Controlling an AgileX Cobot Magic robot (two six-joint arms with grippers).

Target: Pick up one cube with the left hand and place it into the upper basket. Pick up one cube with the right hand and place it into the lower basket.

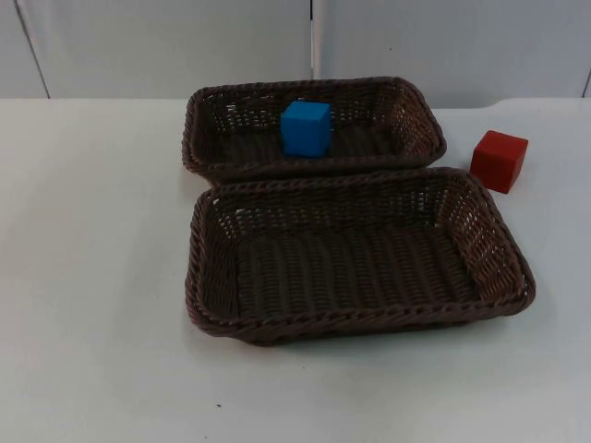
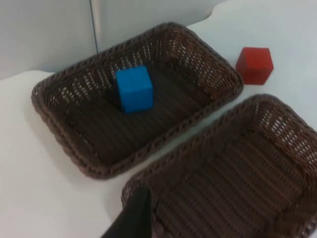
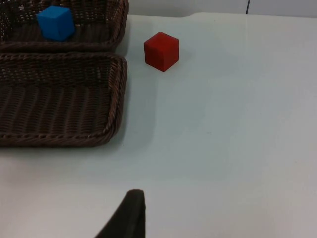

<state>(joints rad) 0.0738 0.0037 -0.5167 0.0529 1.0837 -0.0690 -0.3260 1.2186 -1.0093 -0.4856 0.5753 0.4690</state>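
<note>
On the white tabletop (image 1: pixel 92 277), the blue cube (image 1: pixel 306 127) sits inside the upper brown wicker basket (image 1: pixel 208 138), at twelve o'clock from the lower brown wicker basket (image 1: pixel 208 268). The red cube (image 1: pixel 500 161) rests on the tabletop at three o'clock of the upper basket. Whether either gripper is open or closed cannot be told.

Left gripper (image 2: pixel 132 218): one black, tapered fingertip, matte finish. Right gripper (image 3: pixel 128 215): same black, tapered fingertip, rounded end.
</note>
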